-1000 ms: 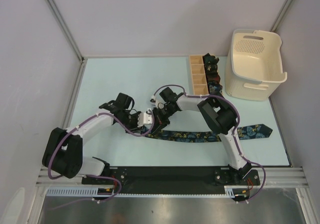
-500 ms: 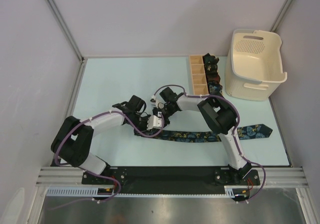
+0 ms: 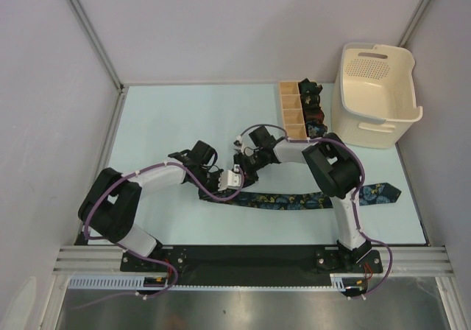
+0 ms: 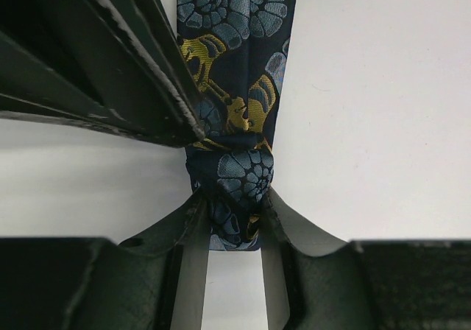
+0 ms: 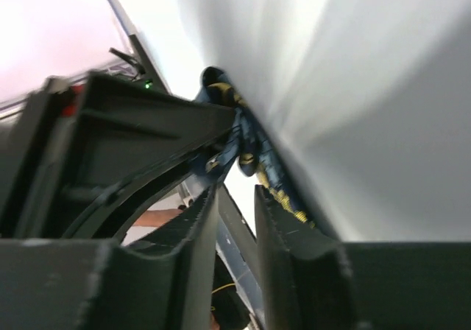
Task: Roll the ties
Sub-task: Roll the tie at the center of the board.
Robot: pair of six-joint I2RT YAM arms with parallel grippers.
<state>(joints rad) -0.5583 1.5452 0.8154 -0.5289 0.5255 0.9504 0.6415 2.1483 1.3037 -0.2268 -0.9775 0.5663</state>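
**knot_guy:** Navy floral tie [image 3: 283, 201] is laid out flat across the near part of the pale table [image 3: 169, 116]. Pointed wide end is off to the right, narrow end on the left where both arms meet. So what's each claw doing?

**yam_fan:** left gripper [image 4: 234, 225] is clamped on the tie's narrow end. Wrist view shows it plainly: the fabric is doubled over into a small fat fold, and both fingers [image 4: 193, 267] squeeze it from the sides. Only a slim gap between them, and it's filled with cloth. The rest of the tie runs straight away from the tips, flat on the table.

**knot_guy:** and the other one?

**yam_fan:** right gripper [image 5: 235, 194] sits just beside the left one, close to that same end. Its jaws stand a little apart and I see nothing between them, just background through the slot. Tie is just past the tips. That view is blurry, so I can't tell if a finger touches it.

**knot_guy:** rest of the batch?

**yam_fan:** a few dark coiled ties [image 3: 313, 107] sit in the right-hand column of the wooden divided box [image 3: 292, 113] at the far side, with the cream basket [image 3: 375, 87] just beside it.
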